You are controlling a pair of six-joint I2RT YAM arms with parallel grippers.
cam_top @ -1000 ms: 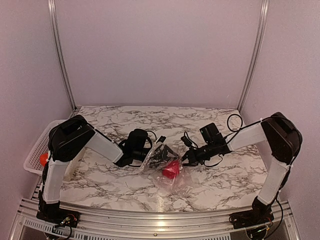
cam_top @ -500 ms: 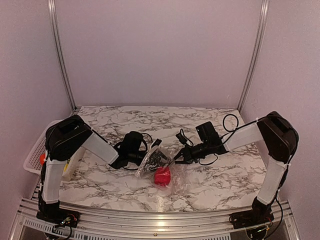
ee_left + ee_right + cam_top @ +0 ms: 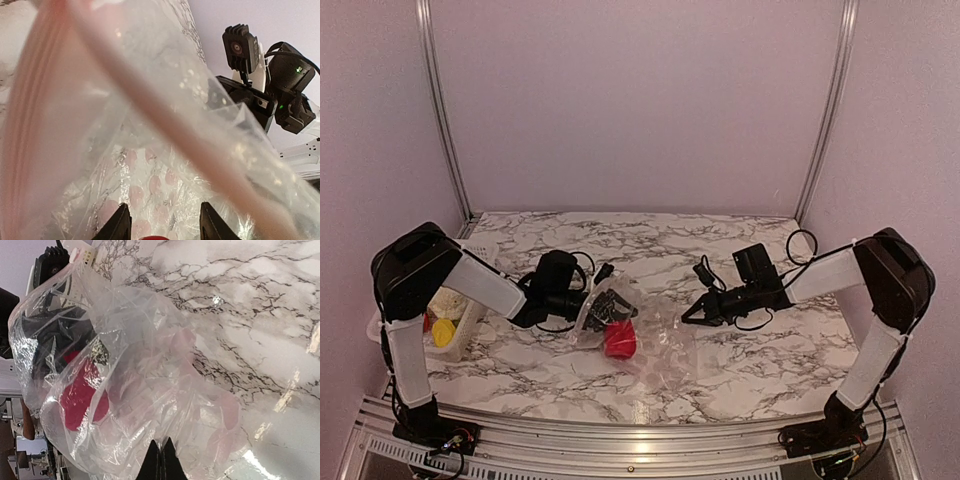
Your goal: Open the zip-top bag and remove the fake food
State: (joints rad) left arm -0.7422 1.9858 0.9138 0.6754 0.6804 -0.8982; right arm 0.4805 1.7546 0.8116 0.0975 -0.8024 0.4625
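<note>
Nearest the near edge of the table [image 3: 750, 372], about midway along it, the red piece [image 3: 619, 341] lies inside the clear bag [image 3: 662, 340]. The bag is spread crosswise between the two arms.

The mouth is at the bag's left end. In the left wrist view the pink zip strip [image 3: 165, 114] passes on both sides of the lens, so the left end effector [image 3: 163, 212] appears to be reaching in through the opening. Its fingers stand apart, with crumpled film and a sliver of red between them low in that view. I cannot tell whether they are pressing on the red piece.

To the right, the right end effector [image 3: 160, 455] has its fingers together, pinched on the film at the bag's other end. Dark shapes inside the left end of the bag are the left end effector's fingers.

By the left edge sits a white basket [image 3: 460, 346] with a yellow piece [image 3: 442, 334] in it.

As I judge it, the bag is open and the step in hand is taking out the red piece. The next move calls for a firm hold on the piece itself, not the film. The left arm then draws back out through the mouth while the right end effector anchors the closed end against that pull.
</note>
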